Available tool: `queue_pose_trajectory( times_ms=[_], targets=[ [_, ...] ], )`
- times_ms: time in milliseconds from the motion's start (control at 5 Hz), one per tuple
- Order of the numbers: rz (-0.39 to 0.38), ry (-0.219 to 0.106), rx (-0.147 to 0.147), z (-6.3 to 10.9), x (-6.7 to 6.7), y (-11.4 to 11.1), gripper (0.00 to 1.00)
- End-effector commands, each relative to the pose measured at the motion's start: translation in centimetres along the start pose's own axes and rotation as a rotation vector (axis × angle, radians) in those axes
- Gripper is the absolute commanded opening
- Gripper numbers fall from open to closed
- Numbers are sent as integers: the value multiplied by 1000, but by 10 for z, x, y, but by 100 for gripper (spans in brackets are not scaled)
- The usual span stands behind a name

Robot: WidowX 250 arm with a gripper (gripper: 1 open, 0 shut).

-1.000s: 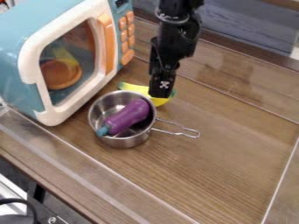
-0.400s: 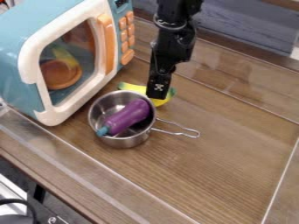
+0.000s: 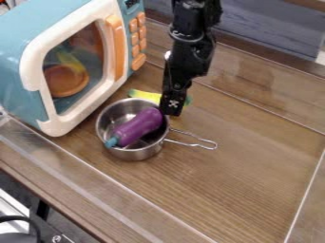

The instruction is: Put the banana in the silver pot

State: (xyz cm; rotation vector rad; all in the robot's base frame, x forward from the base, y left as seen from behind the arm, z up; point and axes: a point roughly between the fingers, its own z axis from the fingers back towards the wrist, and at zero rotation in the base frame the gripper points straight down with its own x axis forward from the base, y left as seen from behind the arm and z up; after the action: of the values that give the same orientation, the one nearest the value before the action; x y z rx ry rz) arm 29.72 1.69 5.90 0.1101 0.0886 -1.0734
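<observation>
One banana (image 3: 148,97) on the table (image 3: 254,142), lying just behind the pot's (image 3: 132,133) far rim and mostly hidden by the gripper (image 3: 172,103); you only see a yellow sliver to the left of the fingers. It's not in the pot. Pot sits in front of the microwave (image 3: 70,62), wire handle pointing right, with the eggplant (image 3: 137,126) lying inside it. Gripper points straight down over the banana, jaws spread wide, nothing held; you can't tell from this view whether the fingertips touch the banana. Versus a second ago: the gripper has come down slightly and covers more of the banana, which showed more yellow at its right end before. Banana, pot, eggplant and microwave haven't moved.
</observation>
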Motion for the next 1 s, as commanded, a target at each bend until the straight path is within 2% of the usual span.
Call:
queue_pose_trajectory(
  times_ms=[0,200,400,600,800],
  targets=[
    [12,-35,83,27,-2,3,100],
    [15,-38,95,31,-4,1,100],
    [53,-38,104,33,-10,7,100],
    [86,-37,108,35,-17,13,0],
    [85,-39,117,33,-10,11,0]
  ],
)
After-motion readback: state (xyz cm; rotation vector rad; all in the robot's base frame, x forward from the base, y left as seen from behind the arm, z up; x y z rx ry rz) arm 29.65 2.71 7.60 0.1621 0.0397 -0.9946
